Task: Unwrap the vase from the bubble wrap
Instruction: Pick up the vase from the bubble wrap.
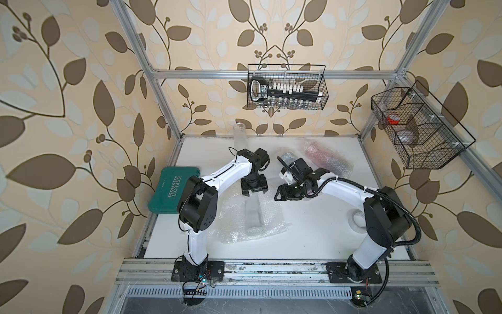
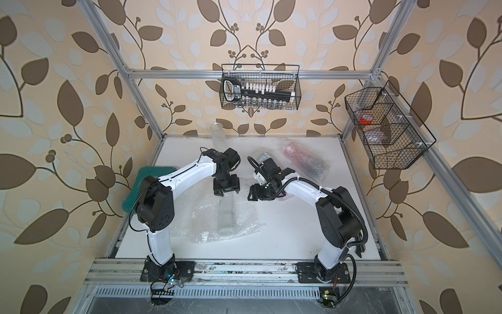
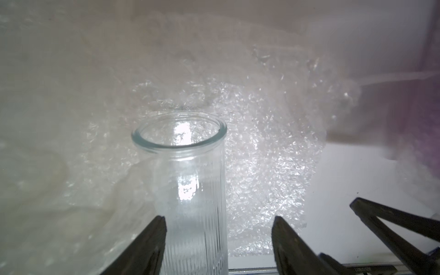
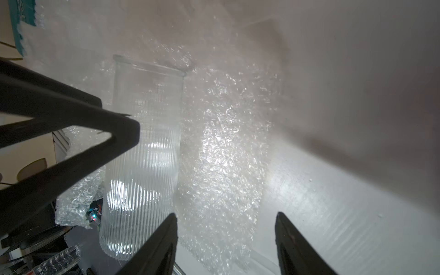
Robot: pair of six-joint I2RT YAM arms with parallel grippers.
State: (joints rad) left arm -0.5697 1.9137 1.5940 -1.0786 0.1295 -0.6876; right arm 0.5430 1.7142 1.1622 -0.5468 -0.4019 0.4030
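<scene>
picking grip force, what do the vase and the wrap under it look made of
Vase: looks like clear glass, glossy, with fine lengthwise ribs and a smooth thick rim; you see straight through it. Bubble wrap: probably thin clear plastic film, whitish, covered in small glinting air bubbles, crinkled.

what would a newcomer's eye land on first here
A clear ribbed vase lies bare on spread-open bubble wrap in the middle of the table. The left gripper and right gripper hover open by its far end. A pinkish wrapped bundle sits at the back right, and a green case lies at the left edge.
</scene>
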